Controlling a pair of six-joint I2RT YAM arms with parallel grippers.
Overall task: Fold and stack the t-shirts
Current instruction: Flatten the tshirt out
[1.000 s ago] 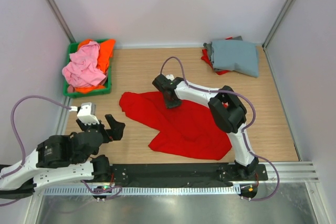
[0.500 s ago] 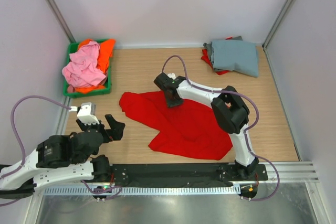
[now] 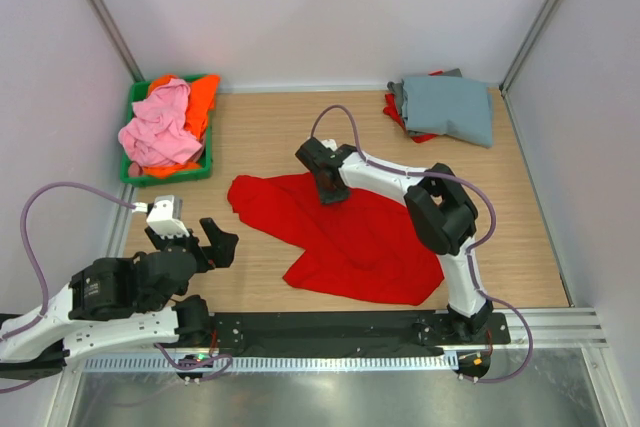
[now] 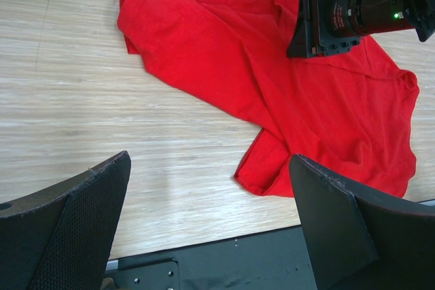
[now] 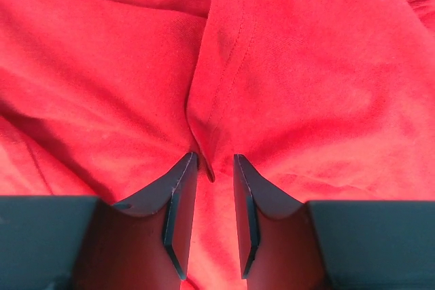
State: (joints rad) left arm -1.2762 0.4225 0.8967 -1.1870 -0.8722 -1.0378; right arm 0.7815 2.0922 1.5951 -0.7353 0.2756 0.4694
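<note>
While the left gripper [image 4: 209, 161] hangs wide open at the near edge, the red t-shirt [image 3: 350, 237] lies crumpled mid-table — the right gripper [image 5: 215, 162] is part open over a ridge at its far side; I'd pinch and lift gently, spreading it flat.

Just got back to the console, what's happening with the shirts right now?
The right gripper is part open at a raised fold near the far edge of the red t-shirt, which lies crumpled mid-table. The left gripper hangs open at the front left, touching nothing. A folded grey-blue t-shirt sits in the far right corner. The pink t-shirt and orange t-shirt are in the green bin.
</note>
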